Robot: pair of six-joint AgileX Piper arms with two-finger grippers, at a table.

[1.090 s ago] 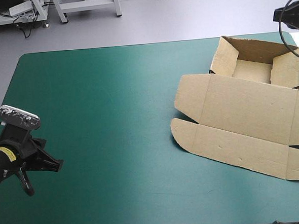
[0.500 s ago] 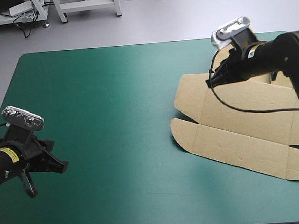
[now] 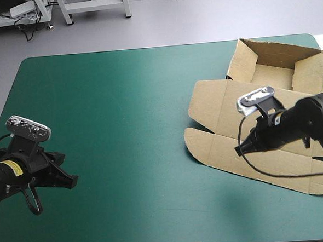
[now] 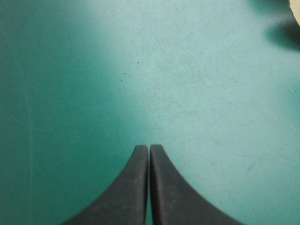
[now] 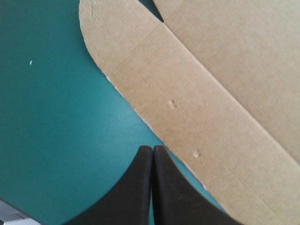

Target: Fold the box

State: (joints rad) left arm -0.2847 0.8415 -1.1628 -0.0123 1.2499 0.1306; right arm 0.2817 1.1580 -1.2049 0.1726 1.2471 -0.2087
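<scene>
The brown cardboard box (image 3: 262, 112) lies on the right half of the teal-green surface (image 3: 122, 112) and reaches its far right corner. At the far end its walls stand up and form an open tray (image 3: 279, 70). The wide lid panel (image 3: 265, 114) lies flat toward the near side. After it comes a long front flap (image 3: 262, 161) with a rounded tab (image 3: 198, 143) at its left end.

The right tool (image 3: 240, 149) hangs over the left part of this flap, its black fingers pressed together. In its own view the right tool (image 5: 153, 149) points at the flap's free edge (image 5: 140, 115), where board meets cover. It does not touch. The left tool (image 3: 66, 181) is at the near left, well apart from the box. It is also pressed together, over bare cover only, as the left tool (image 4: 149, 149) shows in its own view.

I judge the board to be light and stiff, bending willingly only along its pressed creases. A sheet lying flat gives nothing to pinch from above. The best hold is probably the free edge of the front flap, with one finger slid under and one above. Because the box is light, it may slide on the cover when pushed, so the tray may need holding down. A grip placed away from a crease could buckle the panel.
</scene>
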